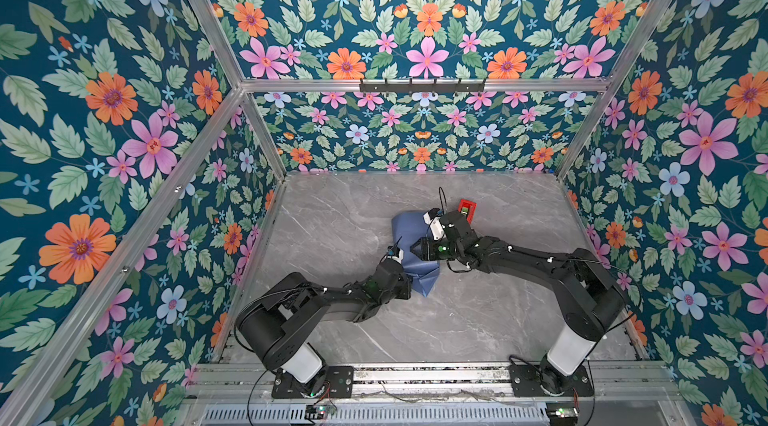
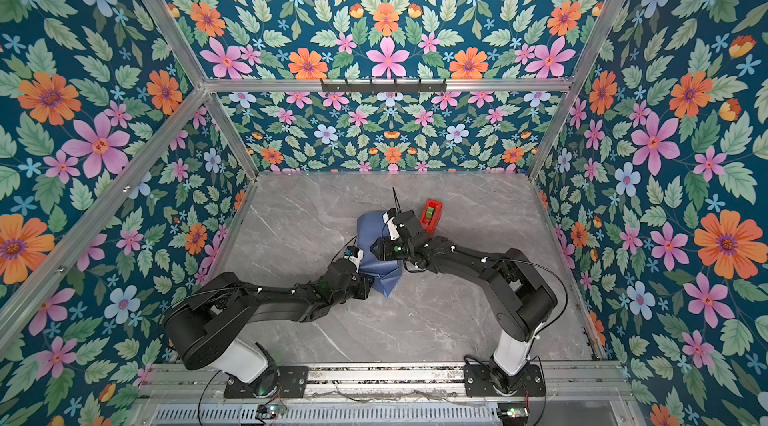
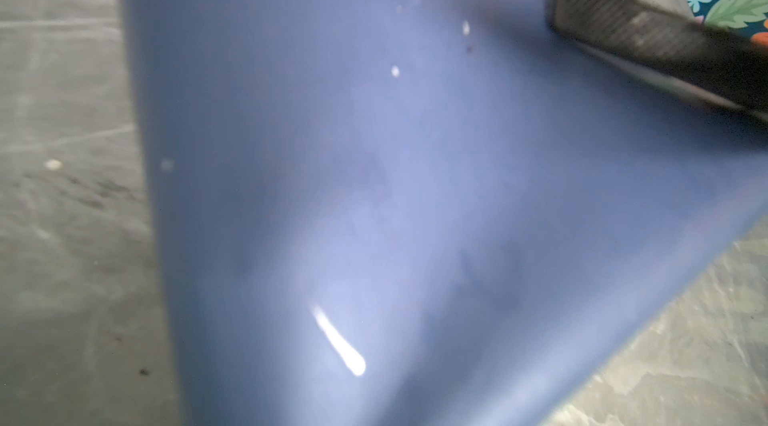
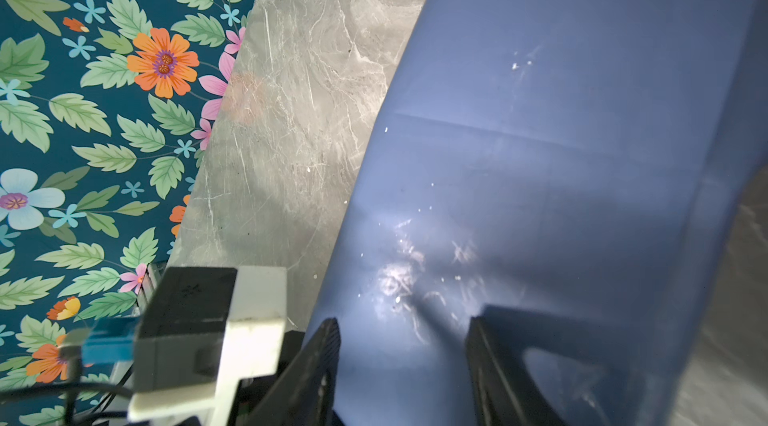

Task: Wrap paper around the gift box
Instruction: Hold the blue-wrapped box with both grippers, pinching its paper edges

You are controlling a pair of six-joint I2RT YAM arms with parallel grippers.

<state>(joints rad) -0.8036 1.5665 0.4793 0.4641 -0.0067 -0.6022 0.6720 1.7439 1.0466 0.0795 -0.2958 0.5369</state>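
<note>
The paper (image 1: 409, 232) (image 2: 372, 224) lies as a folded slate-blue bundle in the middle of the grey marble table. The gift box is hidden; no olive-green surface shows. My left gripper (image 1: 409, 283) (image 2: 365, 283) is at the bundle's near edge. Its jaws are covered by the wrist in both top views and do not show in the left wrist view, which the paper (image 3: 374, 154) fills. My right gripper (image 1: 417, 251) (image 2: 376, 247) (image 4: 405, 345) reaches over the bundle from the right. It is open, with creased paper (image 4: 540, 154) behind the gap. One of its fingers (image 3: 623, 16) also shows in the left wrist view.
A narrow red tape dispenser (image 1: 466, 210) (image 2: 431, 214) stands just behind the right wrist. The left arm's wrist camera block (image 4: 208, 332) sits close beside the right gripper. Floral walls and aluminium posts enclose the table (image 1: 332, 237).
</note>
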